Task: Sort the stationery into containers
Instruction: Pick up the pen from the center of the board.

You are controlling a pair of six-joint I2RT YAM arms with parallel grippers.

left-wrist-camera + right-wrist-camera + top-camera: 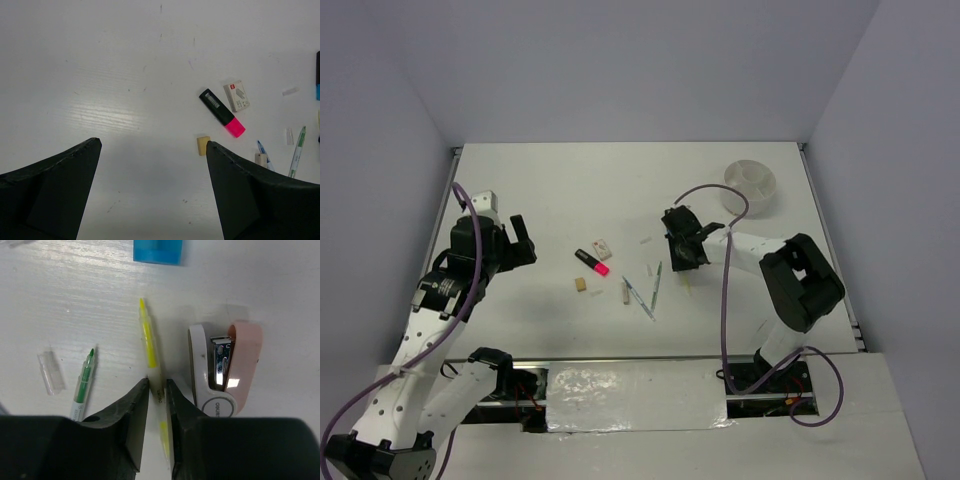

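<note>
My right gripper [157, 382] is closing on a thin yellow stick [149, 345] that lies on the table, one finger on each side. A pink-and-white stapler [225, 370] lies just right of it, and a green pen [84, 385] to the left. In the top view the right gripper [685, 255] is low over the table's middle. The round white divided bowl [750, 203] stands at the back right. My left gripper [153, 143] hangs open over bare table, with a tan eraser [202, 145] by its right fingertip. Beyond it lie the pink-and-black highlighter [222, 112] and a white eraser [236, 95].
A blue highlighter end [157, 251] shows at the top of the right wrist view, and a clear cap [50, 372] lies left of the green pen. Two thin pens [640, 298] and a small eraser [625, 291] lie between the arms.
</note>
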